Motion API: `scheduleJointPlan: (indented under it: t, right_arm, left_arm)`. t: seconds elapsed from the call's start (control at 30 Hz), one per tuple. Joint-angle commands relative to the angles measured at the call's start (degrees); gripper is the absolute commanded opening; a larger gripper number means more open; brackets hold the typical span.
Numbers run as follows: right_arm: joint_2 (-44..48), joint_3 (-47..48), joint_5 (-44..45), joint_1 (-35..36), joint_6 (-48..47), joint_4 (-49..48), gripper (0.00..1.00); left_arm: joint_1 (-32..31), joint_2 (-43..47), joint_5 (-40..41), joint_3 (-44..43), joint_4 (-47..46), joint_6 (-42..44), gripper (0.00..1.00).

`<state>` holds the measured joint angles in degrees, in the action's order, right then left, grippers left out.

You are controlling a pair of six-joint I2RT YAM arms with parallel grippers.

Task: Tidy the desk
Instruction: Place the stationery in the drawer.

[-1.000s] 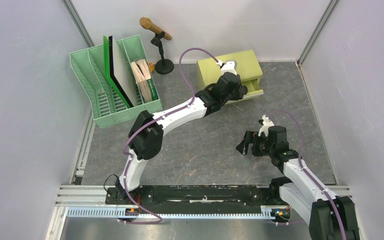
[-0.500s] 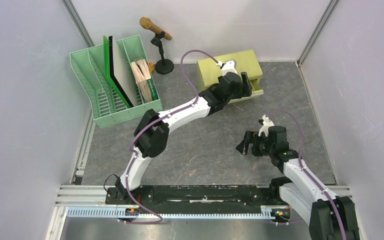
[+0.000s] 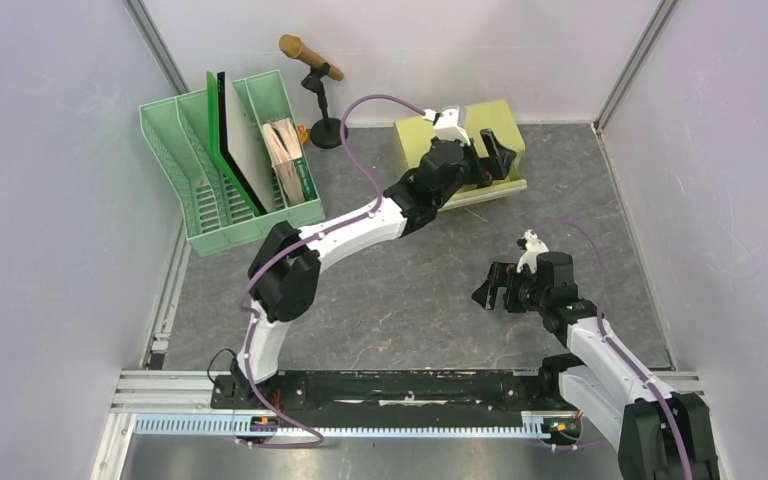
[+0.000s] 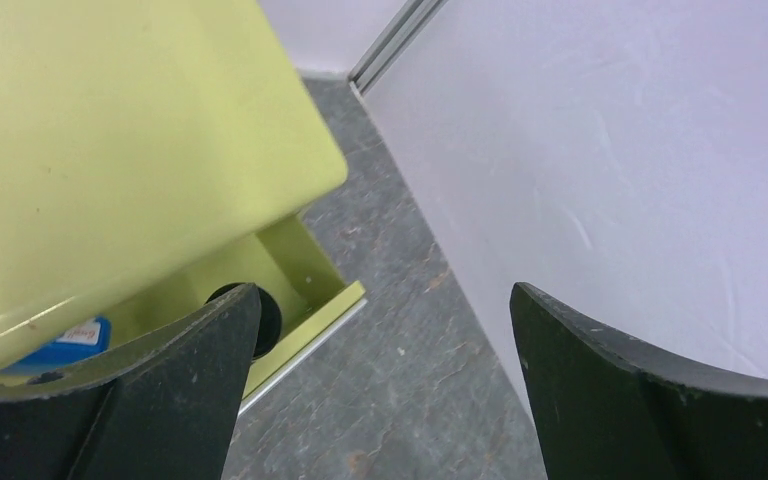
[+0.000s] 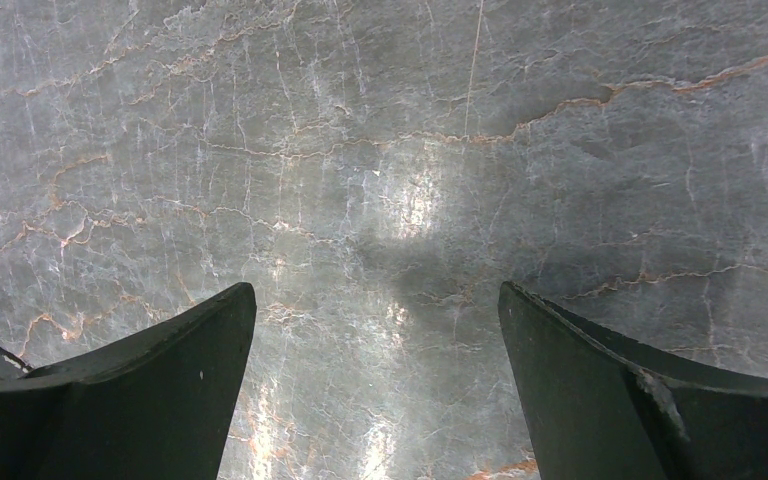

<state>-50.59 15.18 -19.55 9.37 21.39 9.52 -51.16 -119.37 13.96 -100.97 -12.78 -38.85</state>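
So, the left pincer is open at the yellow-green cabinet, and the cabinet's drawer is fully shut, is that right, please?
Not quite: the drawer is pulled out, not shut; the left wrist view shows its inside. The left pincer is indeed open at the yellow-green cabinet.

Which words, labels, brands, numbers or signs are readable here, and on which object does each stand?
No text can be read with certainty.
On the blue item in the open drawer of the yellow-green cabinet: pale label, print too blurred.
On the books in the green rack: spines too small to read.
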Motion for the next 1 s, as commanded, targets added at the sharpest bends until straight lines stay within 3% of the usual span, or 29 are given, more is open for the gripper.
scheduleJointPlan:
  t: [0.0, 0.27, 0.5, 0.77, 0.97]
  right_arm:
    - [-1.4, -2.7, 2.9, -0.1, -0.2, 7.5, 0.99]
    - [-2.0, 0.8, 2.8, 0.0, -1.2, 9.2, 0.99]
    - [-4.3, 7.0, 3.3, -0.1, -2.7, 12.3, 0.99]
    - [-6.9, 12.3, 4.0, 0.0, -4.3, 13.6, 0.99]
    - [-9.1, 19.1, 7.5, -0.1, -7.2, 17.0, 0.99]
  left_arm:
    - [0.7, 7.0, -0.8, 2.0, -8.6, 4.2, 1.0]
    - [2.0, 17.0, -1.1, 11.6, -7.5, 11.8, 1.0]
    - [2.4, 27.6, -6.3, 20.7, 8.7, 16.5, 1.0]
    - [2.5, 38.4, -0.6, 39.8, 18.5, 4.6, 1.0]
    - [2.4, 42.8, 0.1, 48.6, 26.8, -3.7, 1.0]
